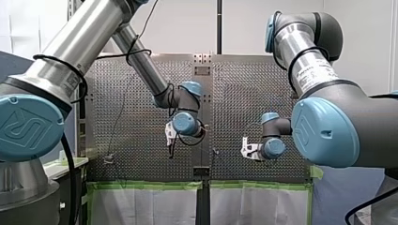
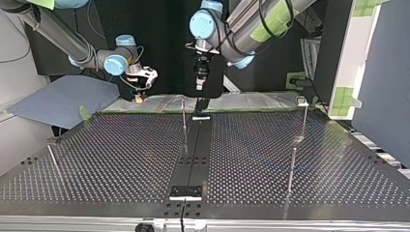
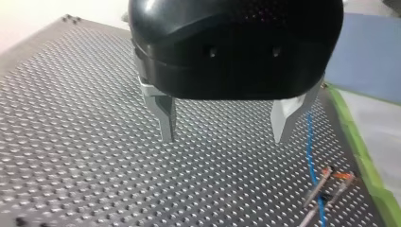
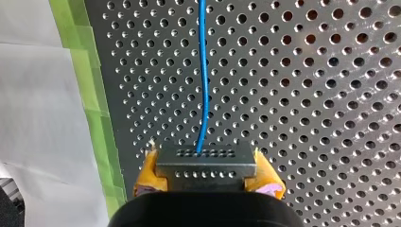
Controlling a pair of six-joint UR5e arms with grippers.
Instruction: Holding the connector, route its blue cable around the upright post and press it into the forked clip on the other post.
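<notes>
Right wrist view shows my right gripper (image 4: 206, 171) squeezing the connector (image 4: 206, 160) so I can lead its blue cable (image 4: 203, 71), while my left gripper (image 3: 223, 138) hangs spread wide.

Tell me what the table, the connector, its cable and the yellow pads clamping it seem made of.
Table: sheet metal, brushed grey, glinting around its punched holes. Connector: dark, dull sheen, rows of small holes; probably moulded plastic, possibly metal. Blue cable: smooth, plastic-looking sheath. Yellow pads: matte, soft-looking, likely rubber or foam.
</notes>
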